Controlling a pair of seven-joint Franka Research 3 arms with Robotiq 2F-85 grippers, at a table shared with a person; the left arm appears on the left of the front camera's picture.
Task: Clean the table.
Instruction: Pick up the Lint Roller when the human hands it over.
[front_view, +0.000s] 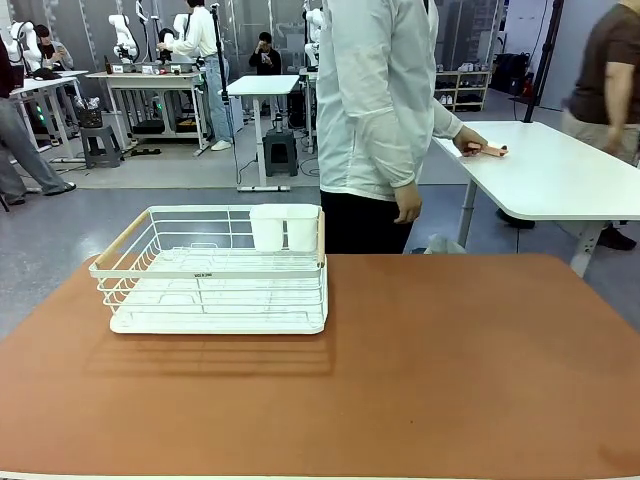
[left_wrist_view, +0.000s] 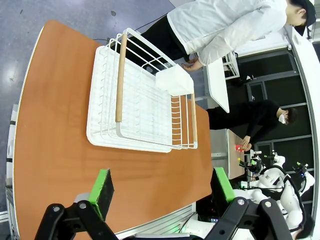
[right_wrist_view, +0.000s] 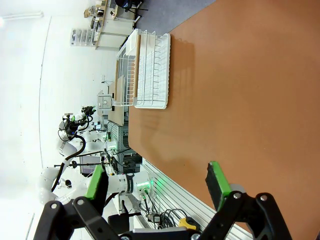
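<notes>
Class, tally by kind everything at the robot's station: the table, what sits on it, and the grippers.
Reddish-brown table: 1
White wire dish rack: 1
White cutlery holder: 1
Open grippers: 2, left gripper and right gripper
Total: 5

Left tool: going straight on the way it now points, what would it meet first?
Probably bare table just short of the white wire rack; depth is unclear, so the rack's edge might come first.

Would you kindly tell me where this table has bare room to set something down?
The table is bare over its right half, from the white rack to the right edge, and along the near strip before the rack. Only the far-left part, under the rack, is taken.
</notes>
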